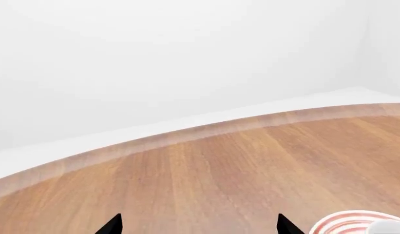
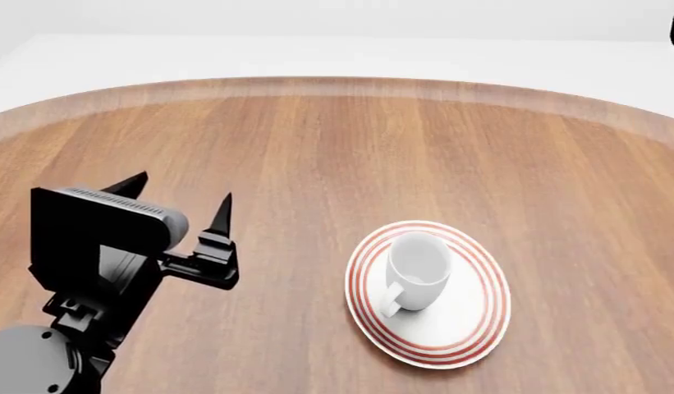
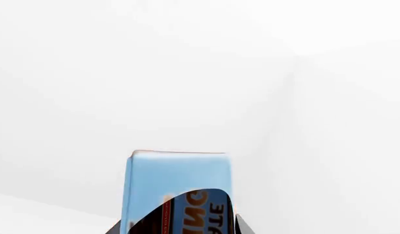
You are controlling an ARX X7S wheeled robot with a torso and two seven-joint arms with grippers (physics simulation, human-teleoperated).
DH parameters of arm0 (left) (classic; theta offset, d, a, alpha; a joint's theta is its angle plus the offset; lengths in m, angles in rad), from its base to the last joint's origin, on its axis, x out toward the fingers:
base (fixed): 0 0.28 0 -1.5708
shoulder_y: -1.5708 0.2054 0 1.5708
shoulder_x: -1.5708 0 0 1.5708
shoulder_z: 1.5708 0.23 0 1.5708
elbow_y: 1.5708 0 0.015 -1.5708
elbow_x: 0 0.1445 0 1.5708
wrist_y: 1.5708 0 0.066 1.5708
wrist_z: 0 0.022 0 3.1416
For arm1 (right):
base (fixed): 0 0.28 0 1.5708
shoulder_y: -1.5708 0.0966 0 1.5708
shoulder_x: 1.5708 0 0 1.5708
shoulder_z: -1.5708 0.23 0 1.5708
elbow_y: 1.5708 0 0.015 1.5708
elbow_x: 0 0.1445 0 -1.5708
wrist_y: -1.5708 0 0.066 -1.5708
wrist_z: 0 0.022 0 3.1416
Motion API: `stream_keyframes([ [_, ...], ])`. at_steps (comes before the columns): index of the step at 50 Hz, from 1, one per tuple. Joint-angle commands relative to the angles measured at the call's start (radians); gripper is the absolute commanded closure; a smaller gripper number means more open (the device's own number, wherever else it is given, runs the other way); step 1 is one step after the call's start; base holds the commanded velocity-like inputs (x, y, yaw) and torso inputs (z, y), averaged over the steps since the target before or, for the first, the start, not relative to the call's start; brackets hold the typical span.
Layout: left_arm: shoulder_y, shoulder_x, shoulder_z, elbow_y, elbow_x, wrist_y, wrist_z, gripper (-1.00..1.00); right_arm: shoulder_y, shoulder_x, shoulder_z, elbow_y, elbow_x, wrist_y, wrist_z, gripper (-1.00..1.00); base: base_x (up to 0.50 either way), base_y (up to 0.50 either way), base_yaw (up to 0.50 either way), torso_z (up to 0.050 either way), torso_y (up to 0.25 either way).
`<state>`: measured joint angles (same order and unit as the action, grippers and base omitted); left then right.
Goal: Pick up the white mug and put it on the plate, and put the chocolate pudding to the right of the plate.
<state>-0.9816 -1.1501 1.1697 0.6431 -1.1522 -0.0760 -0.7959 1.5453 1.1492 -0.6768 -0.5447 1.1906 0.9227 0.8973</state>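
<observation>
The left pincer (image 2: 183, 205), a black two-fingered unit on a black and grey wrist, hovers above the round wooden tabletop (image 2: 314, 139) at the left of the head view. Its fingers stand apart with nothing between them, so it is released. In the left wrist view the two black fingertips (image 1: 112, 225) frame bare wood, and only an edge of the plate shows.

Toward the centre-right, the round white plate with thin concentric red rings (image 2: 468, 328) lies flat on the tabletop. The plain glossy white ceramic mug (image 2: 417, 269) stands upright on it, opening up, loop handle pointing toward the robot. The first half of the task reads as complete.

At the far right, the right pincer (image 3: 180, 229) is barely in the head view (only a dark part at the upper right corner). Its wrist view shows the small rectangular light blue chocolate pudding carton (image 3: 178, 187) with red lettering, clenched between the fingers and held high against the white background, well clear of the tabletop.

Step in hand: place the carton right of the plate. Recommended procedure:
- Bring the carton down over bare wood right of the plate, apart from its rim.
- Keep the carton level so that it lands flat.
- Release only once it touches the tabletop.
- Avoid nudging the plate; the mug could shift.
</observation>
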Motion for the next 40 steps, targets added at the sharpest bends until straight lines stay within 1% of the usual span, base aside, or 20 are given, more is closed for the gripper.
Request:
stream_keyframes([
  [1, 0.017, 0.022, -0.023, -0.005, 0.013, 0.014, 0.028, -1.00, 0.008, -0.174, -0.100, 0.318, -0.400, -0.117, -0.299, 1.00, 0.00, 0.00, 0.00, 0.000, 0.000],
  [2, 0.017, 0.021, -0.023, -0.006, 0.012, 0.015, 0.029, -1.00, 0.009, -0.193, -0.108, 0.360, -0.392, -0.136, -0.356, 1.00, 0.00, 0.00, 0.00, 0.000, 0.000],
  [3, 0.018, 0.022, -0.023, -0.007, 0.012, 0.016, 0.028, -1.00, 0.020, -0.213, -0.129, 0.403, -0.418, -0.132, -0.373, 1.00, 0.00, 0.00, 0.00, 0.000, 0.000],
  [4, 0.020, 0.023, -0.022, -0.010, 0.014, 0.018, 0.030, -1.00, 0.019, -0.230, -0.119, 0.443, -0.392, -0.139, -0.402, 1.00, 0.00, 0.00, 0.00, 0.000, 0.000],
  [6, 0.021, 0.023, -0.022, -0.010, 0.013, 0.017, 0.029, -1.00, 0.035, -0.261, -0.107, 0.503, -0.355, -0.097, -0.403, 1.00, 0.00, 0.00, 0.00, 0.000, 0.000],
  [7, 0.020, 0.023, -0.022, -0.009, 0.012, 0.016, 0.029, -1.00, 0.060, -0.282, -0.131, 0.549, -0.371, -0.091, -0.449, 1.00, 0.00, 0.00, 0.00, 0.000, 0.000],
  [8, 0.020, 0.024, -0.022, -0.009, 0.013, 0.015, 0.029, -1.00, 0.076, -0.297, -0.135, 0.580, -0.378, -0.073, -0.442, 1.00, 0.00, 0.00, 0.00, 0.000, 0.000],
  [10, 0.021, 0.025, -0.022, -0.011, 0.013, 0.014, 0.030, -1.00, 0.101, -0.324, -0.147, 0.638, -0.380, -0.062, -0.485, 1.00, 0.00, 0.00, 0.00, 0.000, 0.000],
  [13, 0.021, 0.027, -0.022, -0.013, 0.014, 0.015, 0.032, -1.00, 0.150, -0.386, -0.156, 0.781, -0.368, -0.033, -0.559, 1.00, 0.00, 0.00, 0.00, 0.000, 0.000],
  [14, 0.022, 0.031, -0.021, -0.016, 0.014, 0.014, 0.032, -1.00, 0.176, -0.426, -0.146, 0.878, -0.343, 0.012, -0.573, 1.00, 0.00, 0.00, 0.00, 0.000, 0.000],
  [15, 0.022, 0.031, -0.021, -0.017, 0.014, 0.014, 0.033, -1.00, 0.183, -0.443, -0.135, 0.920, -0.330, 0.020, -0.582, 1.00, 0.00, 0.00, 0.00, 0.000, 0.000],
  [17, 0.025, 0.034, -0.020, -0.022, 0.016, 0.017, 0.036, -1.00, 0.214, -0.491, -0.187, 1.043, -0.382, -0.010, -0.662, 1.00, 0.00, 0.00, 0.00, 0.000, 0.000],
  [19, 0.025, 0.035, -0.020, -0.024, 0.014, 0.016, 0.038, -1.00, 0.228, -0.516, -0.199, 1.109, -0.399, -0.017, -0.682, 1.00, 0.00, 0.00, 0.00, 0.000, 0.000],
  [22, 0.022, 0.034, -0.021, -0.022, 0.010, 0.011, 0.037, -1.00, 0.263, -0.589, -0.223, 1.313, -0.441, -0.057, -0.739, 1.00, 0.00, 0.00, 0.00, 0.000, 0.000],
  [26, 0.025, 0.034, -0.022, -0.027, 0.011, 0.015, 0.041, -1.00, 0.304, -0.654, -0.240, 1.497, -0.470, -0.090, -0.805, 1.00, 0.00, 0.00, 0.00, 0.000, 0.000],
  [30, 0.024, 0.033, -0.023, -0.027, 0.009, 0.014, 0.043, -1.00, 0.325, -0.696, -0.304, 1.609, -0.524, -0.102, -0.888, 1.00, 0.00, 0.00, 0.00, 0.000, 0.000],
  [32, 0.024, 0.034, -0.024, -0.030, 0.008, 0.014, 0.044, -1.00, 0.335, -0.711, -0.304, 1.656, -0.527, -0.110, -0.904, 1.00, 0.00, 0.00, 0.00, 0.000, 0.000],
  [36, 0.030, 0.041, -0.021, -0.037, 0.014, 0.016, 0.048, -1.00, 0.343, -0.757, -0.358, 1.774, -0.576, -0.126, -0.981, 1.00, 0.00, 0.00, 0.00, 0.000, 0.000],
  [39, 0.035, 0.040, -0.020, -0.040, 0.014, 0.020, 0.050, -1.00, 0.326, -0.765, -0.411, 1.786, -0.617, -0.115, -1.021, 1.00, 0.00, 0.00, 0.00, 0.000, 0.000],
  [40, 0.037, 0.037, -0.020, -0.038, 0.015, 0.022, 0.049, -1.00, 0.312, -0.761, -0.452, 1.772, -0.644, -0.102, -1.054, 1.00, 0.00, 0.00, 0.00, 0.000, 0.000],
])
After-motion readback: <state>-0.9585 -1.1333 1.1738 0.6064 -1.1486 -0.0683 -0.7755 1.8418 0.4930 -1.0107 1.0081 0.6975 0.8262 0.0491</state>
